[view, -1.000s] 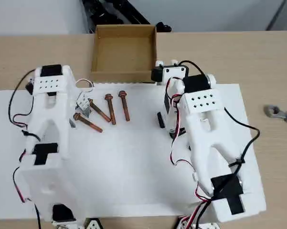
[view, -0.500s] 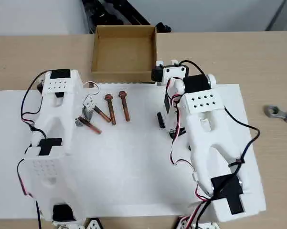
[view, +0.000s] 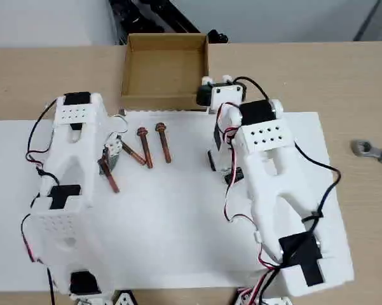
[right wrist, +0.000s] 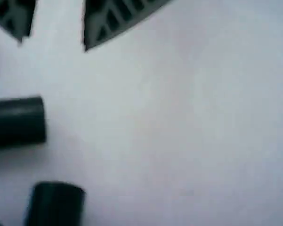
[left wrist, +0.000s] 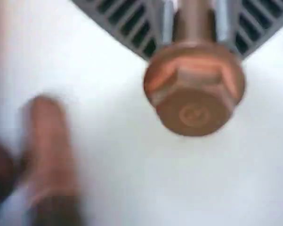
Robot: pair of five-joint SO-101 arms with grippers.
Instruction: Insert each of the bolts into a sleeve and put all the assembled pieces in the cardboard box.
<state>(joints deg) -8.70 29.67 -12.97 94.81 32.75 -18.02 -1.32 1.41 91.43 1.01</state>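
- Copper-coloured hex-head metal bolt (left wrist: 194, 89): clamped by its shank in the closed jaws of the left gripper (left wrist: 193, 21), at 9 o'clock on the white sheet (view: 178, 241).
- Right gripper (right wrist: 52, 37): jaws are parted and empty, near two black cylindrical sleeves (right wrist: 16, 123).
- Risk: the bolt may be tilted in the grip, so the sleeve bore could be missed.
- Risk: the three loose bolts (view: 143, 146), at 2 o'clock of the held one, could be knocked.
- The brown cardboard box (view: 165, 63), at 12 o'clock, is seen empty.
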